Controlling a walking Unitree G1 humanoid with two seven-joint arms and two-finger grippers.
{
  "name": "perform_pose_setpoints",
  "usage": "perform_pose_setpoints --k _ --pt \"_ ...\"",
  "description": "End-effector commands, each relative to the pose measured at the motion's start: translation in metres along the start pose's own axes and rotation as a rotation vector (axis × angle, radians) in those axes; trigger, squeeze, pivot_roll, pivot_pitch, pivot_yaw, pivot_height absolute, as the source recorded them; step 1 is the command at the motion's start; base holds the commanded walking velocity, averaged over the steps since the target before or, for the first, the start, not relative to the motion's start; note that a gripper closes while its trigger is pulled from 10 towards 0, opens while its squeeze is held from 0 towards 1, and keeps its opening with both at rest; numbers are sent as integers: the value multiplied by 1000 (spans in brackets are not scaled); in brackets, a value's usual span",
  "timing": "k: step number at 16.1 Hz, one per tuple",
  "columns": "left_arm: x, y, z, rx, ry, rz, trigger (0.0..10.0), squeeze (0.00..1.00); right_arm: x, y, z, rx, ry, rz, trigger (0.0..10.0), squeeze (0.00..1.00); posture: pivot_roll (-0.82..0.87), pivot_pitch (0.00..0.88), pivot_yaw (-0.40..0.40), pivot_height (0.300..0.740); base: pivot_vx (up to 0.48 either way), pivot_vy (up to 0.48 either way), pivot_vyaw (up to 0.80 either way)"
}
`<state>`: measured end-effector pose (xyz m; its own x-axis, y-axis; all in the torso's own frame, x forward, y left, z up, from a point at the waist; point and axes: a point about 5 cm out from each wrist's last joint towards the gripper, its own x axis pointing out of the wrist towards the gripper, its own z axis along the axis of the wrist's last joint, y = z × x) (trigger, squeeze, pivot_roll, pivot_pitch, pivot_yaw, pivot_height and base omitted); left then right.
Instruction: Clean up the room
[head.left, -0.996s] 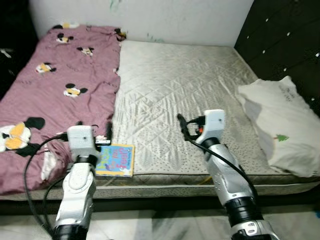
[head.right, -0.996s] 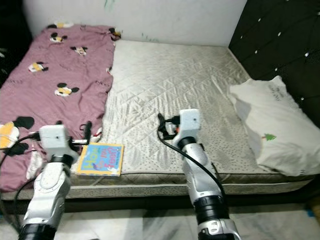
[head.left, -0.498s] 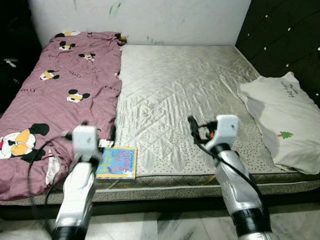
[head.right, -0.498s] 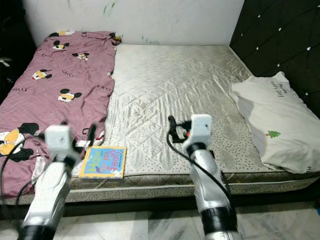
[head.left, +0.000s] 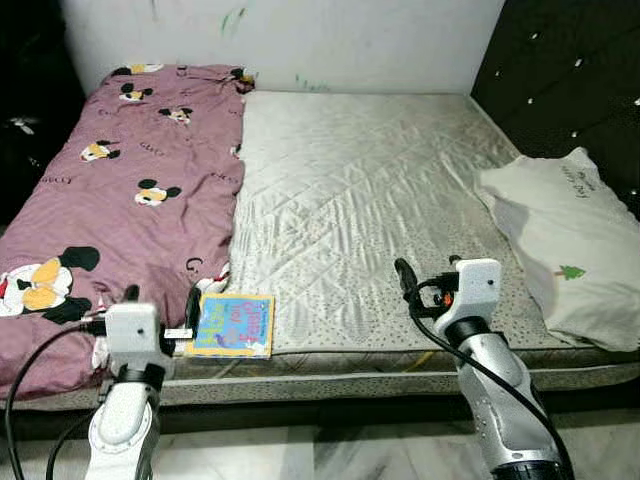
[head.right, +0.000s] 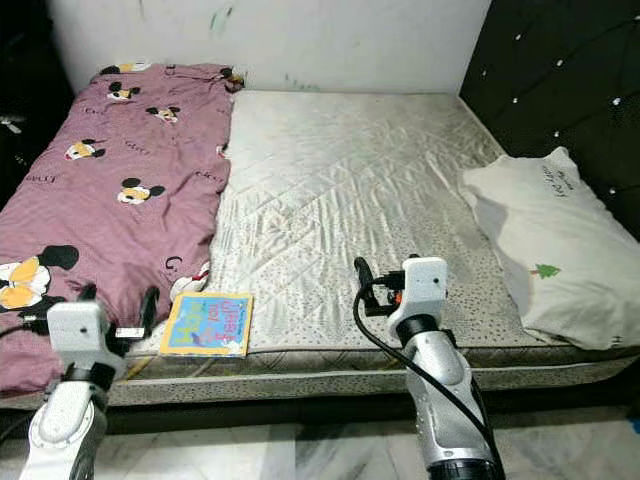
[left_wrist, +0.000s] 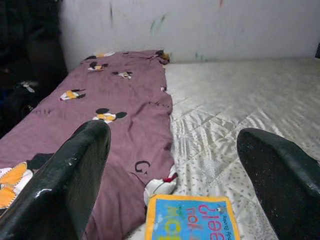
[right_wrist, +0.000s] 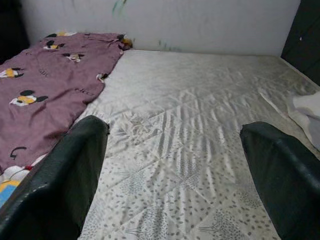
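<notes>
Across the bed lies a bare quilted mattress (head.left: 380, 200), with a pink cartoon-print blanket (head.left: 110, 210) covering its left side and a white pillow (head.left: 565, 250) at right. Children's book (head.left: 233, 325) sits at the near mattress edge, beside the blanket. Left gripper (head.left: 160, 305) spread wide just before the book; right gripper (right_wrist: 175, 165) also spread, empty.

Blanket (head.left: 120, 200) left on mattress (head.left: 370, 190), book (head.left: 234, 325) front, pillow (head.left: 565, 255) right

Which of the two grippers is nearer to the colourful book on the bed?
The left gripper: it hangs open at the mattress edge right beside the book. The right gripper, also open, is further along the bed toward the white pillow.
</notes>
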<state>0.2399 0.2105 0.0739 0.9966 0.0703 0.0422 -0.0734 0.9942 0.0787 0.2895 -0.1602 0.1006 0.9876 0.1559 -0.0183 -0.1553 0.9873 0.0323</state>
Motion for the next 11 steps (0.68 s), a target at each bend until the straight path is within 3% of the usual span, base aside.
perform_pose_setpoints --k 1,7,11 --pt "1 -3 3 -6 -13 -10 10000 0 1 1 7 0 -21 3 10000 0 -39 0 -50 740 0 0 0" --pt "3 -1 0 -8 -2 -6 10000 0 5 3 11 -13 -13 12 10000 0 -39 0 -55 740 0 0 0" --pt "7 -2 4 -11 -11 0 10000 0 8 -2 13 -33 -27 -54 10000 0 -40 0 -55 740 0 0 0"
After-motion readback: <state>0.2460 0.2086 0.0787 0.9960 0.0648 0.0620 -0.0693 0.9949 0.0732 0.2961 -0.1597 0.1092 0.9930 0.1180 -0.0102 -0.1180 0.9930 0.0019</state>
